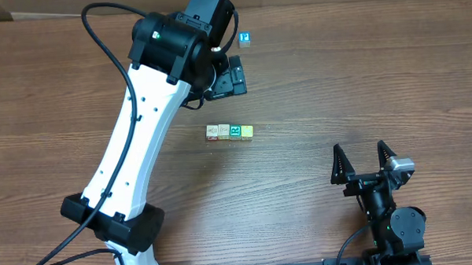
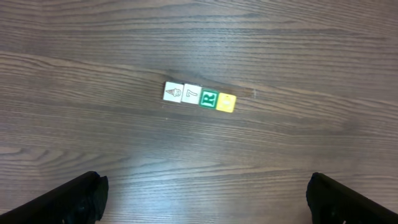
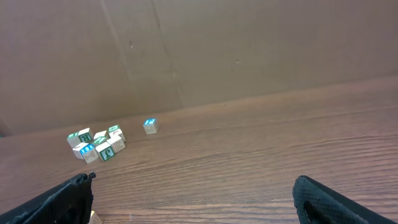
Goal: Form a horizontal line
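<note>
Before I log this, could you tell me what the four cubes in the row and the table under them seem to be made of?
The row of cubes: likely painted wood or plastic, matte; flat colored faces with printed marks, no glare. The table: wood or wood-look laminate, satin; brown grain streaks with a soft sheen.

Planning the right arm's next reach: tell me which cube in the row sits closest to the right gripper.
The yellow cube, the end of the row nearest the right gripper; the teal cube and both whitish cubes lie farther away.
</note>
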